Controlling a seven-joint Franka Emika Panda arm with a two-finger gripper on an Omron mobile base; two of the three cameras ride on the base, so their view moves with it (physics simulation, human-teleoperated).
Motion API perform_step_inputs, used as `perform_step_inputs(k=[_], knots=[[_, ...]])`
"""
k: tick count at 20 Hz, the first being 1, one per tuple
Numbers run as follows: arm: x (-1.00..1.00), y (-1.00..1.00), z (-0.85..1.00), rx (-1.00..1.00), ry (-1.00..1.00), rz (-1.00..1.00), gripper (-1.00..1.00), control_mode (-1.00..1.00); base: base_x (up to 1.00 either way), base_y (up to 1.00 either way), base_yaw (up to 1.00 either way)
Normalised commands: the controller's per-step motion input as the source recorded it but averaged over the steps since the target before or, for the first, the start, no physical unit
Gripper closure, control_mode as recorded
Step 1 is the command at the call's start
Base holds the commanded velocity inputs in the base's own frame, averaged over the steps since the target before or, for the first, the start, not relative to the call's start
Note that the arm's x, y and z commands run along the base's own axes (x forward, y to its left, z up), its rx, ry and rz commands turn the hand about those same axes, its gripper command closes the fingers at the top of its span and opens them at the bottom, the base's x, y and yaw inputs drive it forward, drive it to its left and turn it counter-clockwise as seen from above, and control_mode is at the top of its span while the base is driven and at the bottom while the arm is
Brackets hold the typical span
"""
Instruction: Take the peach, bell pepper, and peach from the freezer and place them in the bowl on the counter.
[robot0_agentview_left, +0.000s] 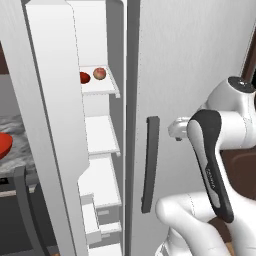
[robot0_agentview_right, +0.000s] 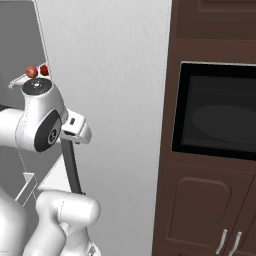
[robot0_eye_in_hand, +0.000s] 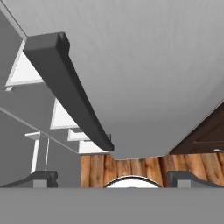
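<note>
Peach & bell pepper on freezer shelf beside fridge door handle.

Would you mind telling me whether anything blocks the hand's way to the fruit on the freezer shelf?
The freezer stands open, so no door covers the peach or the bell pepper on their shelf. The open hand faces the closed fridge door beside its dark handle, and must swing round that door's edge.

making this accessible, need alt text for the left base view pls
The freezer stands open, with a bell pepper and a peach side by side on an upper white shelf. A white robot arm rises at lower right before the closed fridge door; a red bowl shows at far left.
</note>
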Motion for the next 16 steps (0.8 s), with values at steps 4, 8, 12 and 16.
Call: perform_step_inputs(k=[4,8,12,16], knots=[[-0.48,0.0,0.14,0.0,0.0,-0.02,-1.0,-1.0,0.0,0.0,0.0],[-0.47,0.0,0.2,-0.01,0.0,-0.01,-1.0,-1.0,0.0,0.0,0.0],[-0.37,0.0,0.22,-0.06,0.0,0.0,-1.0,-1.0,0.0,0.0,0.0],[-0.29,0.0,0.21,-0.04,-0.02,0.0,-1.0,-1.0,0.0,0.0,0.0]])
